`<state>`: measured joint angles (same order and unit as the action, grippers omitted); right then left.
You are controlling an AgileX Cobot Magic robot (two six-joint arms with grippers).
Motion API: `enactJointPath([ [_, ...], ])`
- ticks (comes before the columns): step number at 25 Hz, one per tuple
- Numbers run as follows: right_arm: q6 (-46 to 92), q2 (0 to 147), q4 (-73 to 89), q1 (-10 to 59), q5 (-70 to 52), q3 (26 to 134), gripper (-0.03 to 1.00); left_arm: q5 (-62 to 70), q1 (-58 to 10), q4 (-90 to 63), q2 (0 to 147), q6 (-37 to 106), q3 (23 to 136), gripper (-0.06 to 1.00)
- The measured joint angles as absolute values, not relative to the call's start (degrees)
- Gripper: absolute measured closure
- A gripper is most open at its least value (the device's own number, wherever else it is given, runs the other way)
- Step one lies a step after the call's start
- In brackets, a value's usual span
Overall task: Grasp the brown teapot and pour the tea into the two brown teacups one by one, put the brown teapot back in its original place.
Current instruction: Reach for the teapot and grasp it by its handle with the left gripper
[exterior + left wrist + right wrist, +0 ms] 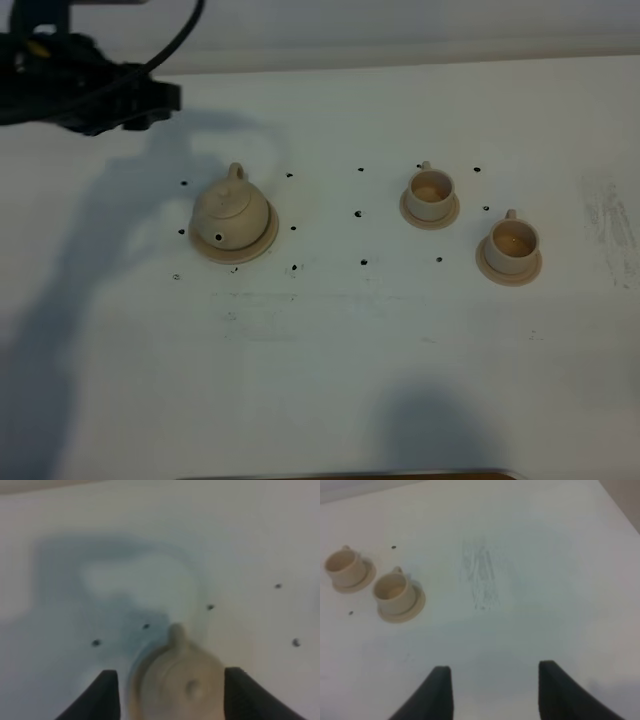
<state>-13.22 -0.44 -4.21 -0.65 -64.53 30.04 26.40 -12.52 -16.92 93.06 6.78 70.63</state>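
The brown teapot [232, 212] sits on its wide saucer [266, 240], the original place, left of the table's middle, with its loop handle toward the back. My left gripper [160, 100] hovers behind and left of it, apart from it. In the left wrist view the left gripper [170, 672] is open and the blurred teapot [177, 685] shows between the dark fingers [102, 695]. The two brown teacups [431, 190] [513, 241] stand on small saucers at the right, also seen as teacups [342, 565] [394, 592]. My right gripper [495, 666] is open over bare table.
Small black dots [360, 214] mark the white table around the teapot and cups. A grey scuff [610, 220] lies near the right edge, seen again as the scuff [480, 580]. A dark strip [350, 474] runs along the front edge.
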Motion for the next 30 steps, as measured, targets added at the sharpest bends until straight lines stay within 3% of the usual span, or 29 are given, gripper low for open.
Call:
enactJointPath([
  [7, -13.2, -0.4, -4.2, -0.7, -64.5, 30.0, 0.56, 26.4, -15.8, -14.7, 101.9, -2.6, 77.9, 0.52],
  [16, -13.2, -0.4, -4.2, -0.7, -64.5, 30.0, 0.56, 29.1, -16.4, -11.4, 106.0, -10.0, 78.5, 0.6],
  [30, -13.2, -0.4, -4.2, -0.7, -64.5, 30.0, 0.56, 26.4, -16.5, -10.0, 111.6, -11.3, 79.0, 0.53],
])
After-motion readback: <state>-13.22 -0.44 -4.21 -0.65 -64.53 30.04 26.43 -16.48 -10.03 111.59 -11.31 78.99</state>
